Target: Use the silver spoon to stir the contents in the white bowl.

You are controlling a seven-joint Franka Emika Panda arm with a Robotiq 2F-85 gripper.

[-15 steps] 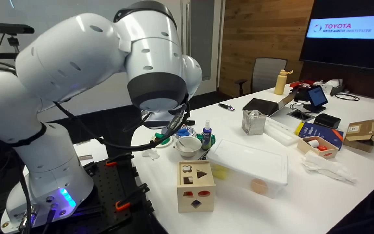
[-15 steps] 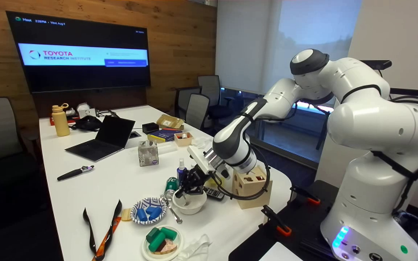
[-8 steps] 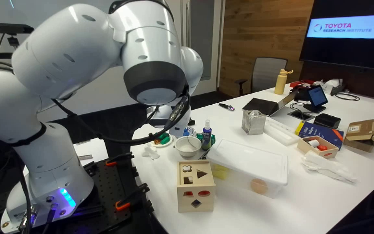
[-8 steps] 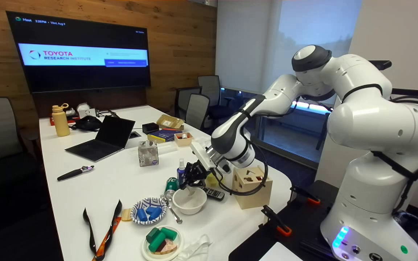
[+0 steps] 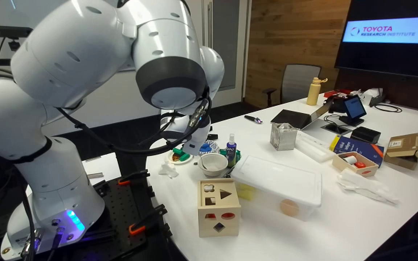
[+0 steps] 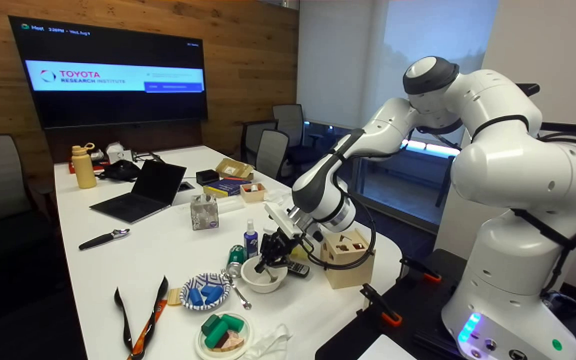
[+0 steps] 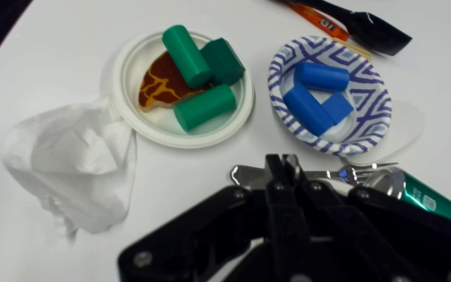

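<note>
My gripper (image 6: 260,268) is shut on the silver spoon (image 6: 271,275), with the spoon tilted down into the white bowl (image 6: 263,286). In an exterior view the spoon (image 5: 202,162) leans inside the bowl (image 5: 216,170), near its rim; the fingers are hidden behind the arm there. In the wrist view the fingertips (image 7: 274,166) of the gripper (image 7: 281,158) are close together, with the silver handle end (image 7: 294,165) at them. The bowl is mostly hidden behind the gripper in that view. I cannot make out any contents in the bowl.
Around the bowl are a fork (image 7: 249,175), a green can (image 6: 236,255), a blue spray bottle (image 6: 251,242), a remote (image 6: 298,269) and the wooden cube (image 6: 344,274). A white plate (image 7: 188,141) of green and red-brown pieces and a patterned bowl (image 7: 380,113) of blue blocks lie nearby.
The gripper and spoon rose a little, then came lower and moved right in an exterior view. The white bowl has slid slightly the same way.
</note>
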